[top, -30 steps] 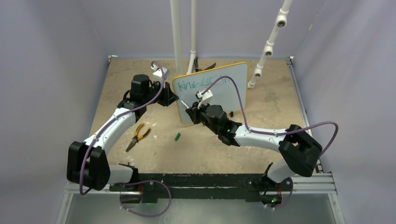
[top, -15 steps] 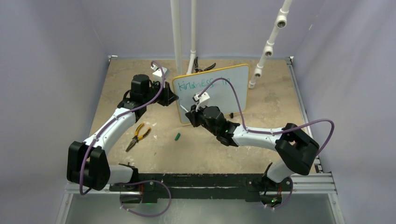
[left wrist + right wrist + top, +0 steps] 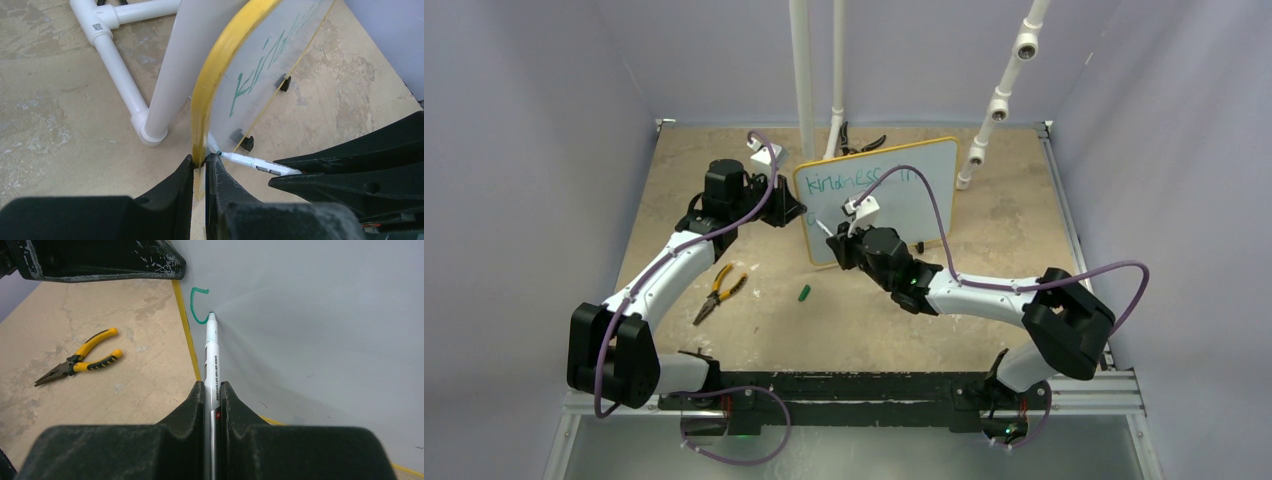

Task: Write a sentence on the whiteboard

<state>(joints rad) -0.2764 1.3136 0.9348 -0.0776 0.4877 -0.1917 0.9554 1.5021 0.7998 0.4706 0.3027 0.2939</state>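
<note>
Pinching the edge of the small yellow-framed rectangular whiteboard (image 3: 220,60) in the left gripper (image 3: 199,160), clamping a slim white marker pen (image 3: 212,355) in the right gripper (image 3: 214,387), tip touching the board just ahead, below the teal-green handwritten sentence (image 3: 859,180).

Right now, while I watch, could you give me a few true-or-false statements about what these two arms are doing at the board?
1. The left gripper pinches the whiteboard by its edge. True.
2. The right gripper is empty. False: it grips a marker, whose tip is on the whiteboard.
3. The sentence is written in red. False: it is teal-green.
4. Pliers lie on the table. True.
</note>
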